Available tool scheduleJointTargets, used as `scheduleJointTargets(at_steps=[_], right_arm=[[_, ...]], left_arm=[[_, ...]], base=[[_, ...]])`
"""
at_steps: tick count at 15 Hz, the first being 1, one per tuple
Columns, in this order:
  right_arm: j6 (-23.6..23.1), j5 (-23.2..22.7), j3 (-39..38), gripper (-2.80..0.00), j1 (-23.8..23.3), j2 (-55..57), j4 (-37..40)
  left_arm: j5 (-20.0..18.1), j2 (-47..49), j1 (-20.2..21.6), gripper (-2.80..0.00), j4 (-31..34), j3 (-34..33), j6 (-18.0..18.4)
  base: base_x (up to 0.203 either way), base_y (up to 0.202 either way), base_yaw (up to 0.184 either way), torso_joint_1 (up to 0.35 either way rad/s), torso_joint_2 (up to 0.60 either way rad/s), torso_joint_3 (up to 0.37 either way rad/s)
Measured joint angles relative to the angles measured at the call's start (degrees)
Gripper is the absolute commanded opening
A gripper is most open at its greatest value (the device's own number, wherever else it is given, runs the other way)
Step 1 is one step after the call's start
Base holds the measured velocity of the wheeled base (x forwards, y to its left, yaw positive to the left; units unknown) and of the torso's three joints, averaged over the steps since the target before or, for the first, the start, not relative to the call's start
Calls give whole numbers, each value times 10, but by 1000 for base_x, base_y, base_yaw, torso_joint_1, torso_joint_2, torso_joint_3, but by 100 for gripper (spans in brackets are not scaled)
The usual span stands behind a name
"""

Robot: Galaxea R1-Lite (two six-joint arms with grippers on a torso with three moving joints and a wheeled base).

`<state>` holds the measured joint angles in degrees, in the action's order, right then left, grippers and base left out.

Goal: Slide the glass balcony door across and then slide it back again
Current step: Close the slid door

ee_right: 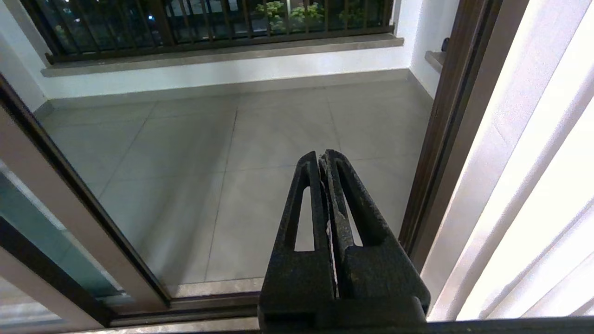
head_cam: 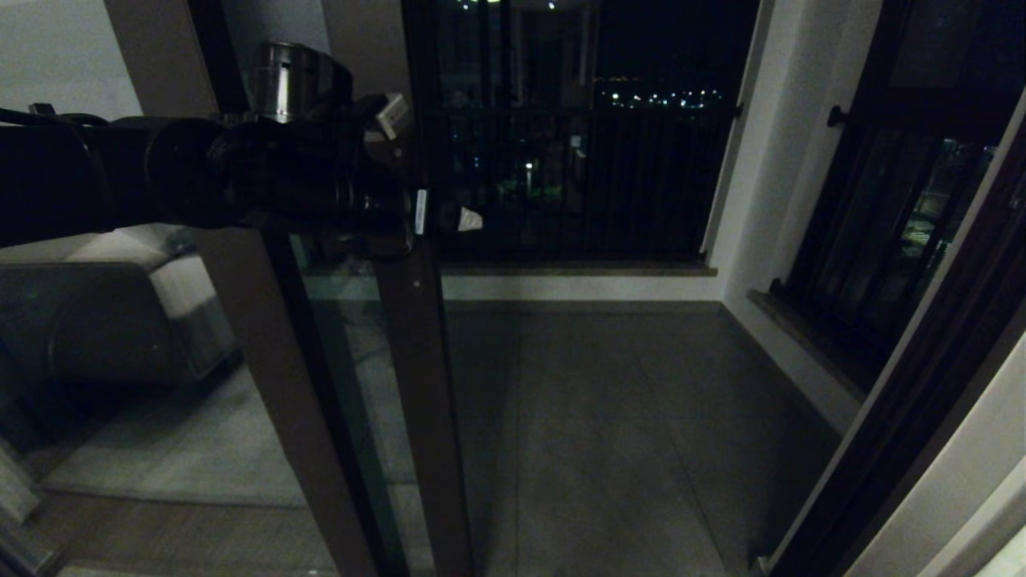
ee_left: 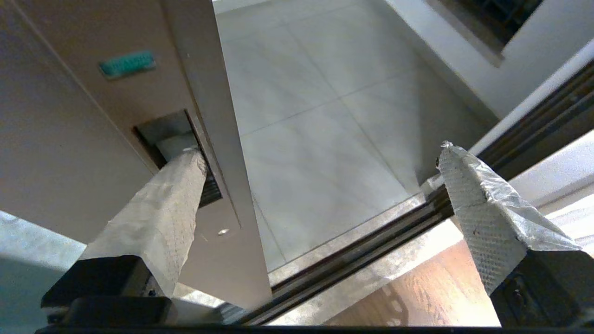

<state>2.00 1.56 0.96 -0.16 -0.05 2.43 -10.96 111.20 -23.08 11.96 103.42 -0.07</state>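
The glass balcony door (head_cam: 421, 385) stands at about 7 o'clock in the head view, its dark brown upright rising from the bottom edge to the left arm, with the doorway beside it standing open onto the balcony. In the left wrist view the upright (ee_left: 204, 153) shows a recessed slot handle (ee_left: 174, 139), a small screw below it and a green sticker (ee_left: 127, 64) above.

The left gripper (ee_left: 320, 153) is spread wide. One taped finger (ee_left: 162, 213) has its tip inside the slot handle, touching the door; the other finger (ee_left: 478, 204) hangs free over the open doorway, well apart from the frame. In the head view the left arm (head_cam: 184, 172) reaches in from 9 o'clock and hides the part of the upright where the handle sits.

The right gripper (ee_right: 325, 160) is parked low before the opening, its fingers pressed together, holding nothing.

Below runs the floor track (ee_left: 352, 260), dark rails between wood flooring and balcony tile. At 3 o'clock the fixed door jamb (head_cam: 906, 401) borders the opening. Beyond lies the tiled balcony floor (head_cam: 609, 417), then a low white wall with a stone sill (head_cam: 577, 271), and the black-barred window (head_cam: 577, 160) at 12 o'clock with night lights behind. Through the glass at 9 o'clock a sofa (head_cam: 104, 312) shows faintly.
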Motion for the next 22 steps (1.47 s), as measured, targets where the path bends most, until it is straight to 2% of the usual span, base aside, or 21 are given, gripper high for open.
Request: scheduleJointTargets(at_steps=[4, 17, 22], right_arm=[[0, 0, 0, -280, 0, 0, 0], [0, 0, 0, -280, 0, 0, 0], [0, 0, 0, -280, 0, 0, 0]], left_arm=[[42, 17, -15, 0, -2, 21, 0], [73, 49, -58, 0, 1, 60, -1], [74, 53, -69, 0, -1, 65, -1]], base=[[0, 0, 0, 0, 0, 0], [0, 0, 0, 0, 0, 0], [0, 0, 0, 0, 0, 0]])
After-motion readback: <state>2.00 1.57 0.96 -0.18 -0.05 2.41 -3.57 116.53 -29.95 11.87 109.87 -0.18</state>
